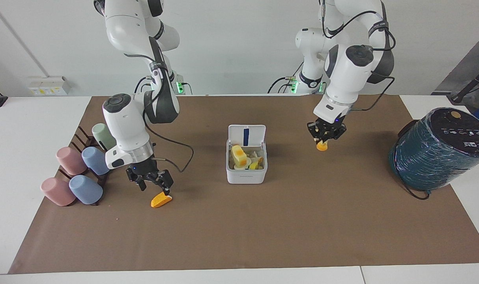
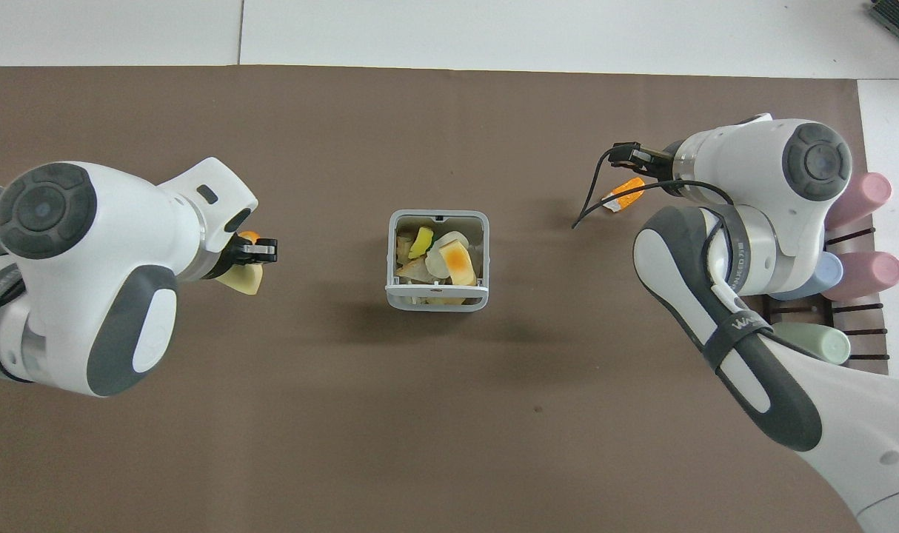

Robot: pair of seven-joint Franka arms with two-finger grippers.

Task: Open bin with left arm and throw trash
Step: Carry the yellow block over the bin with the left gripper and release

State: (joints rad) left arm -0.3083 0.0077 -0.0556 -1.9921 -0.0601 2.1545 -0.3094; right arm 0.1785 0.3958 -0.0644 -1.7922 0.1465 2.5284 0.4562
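The white bin (image 1: 246, 176) stands mid-table with its lid (image 1: 246, 135) up, and several yellow and orange chunks lie inside; it also shows in the overhead view (image 2: 436, 302). My left gripper (image 1: 323, 140) is shut on a yellow-orange trash chunk (image 1: 322, 147) and holds it in the air beside the bin, toward the left arm's end; both show from above, gripper (image 2: 261, 252) and chunk (image 2: 246, 279). My right gripper (image 1: 154, 188) is open, low over an orange wedge (image 1: 161, 199) on the mat; the wedge (image 2: 624, 195) also shows from above.
Several pastel cups (image 1: 83, 165) lie on a dark rack at the right arm's end. A large dark-teal wrapped cylinder (image 1: 436, 148) with a cable stands at the left arm's end. A brown mat (image 1: 239, 236) covers the table.
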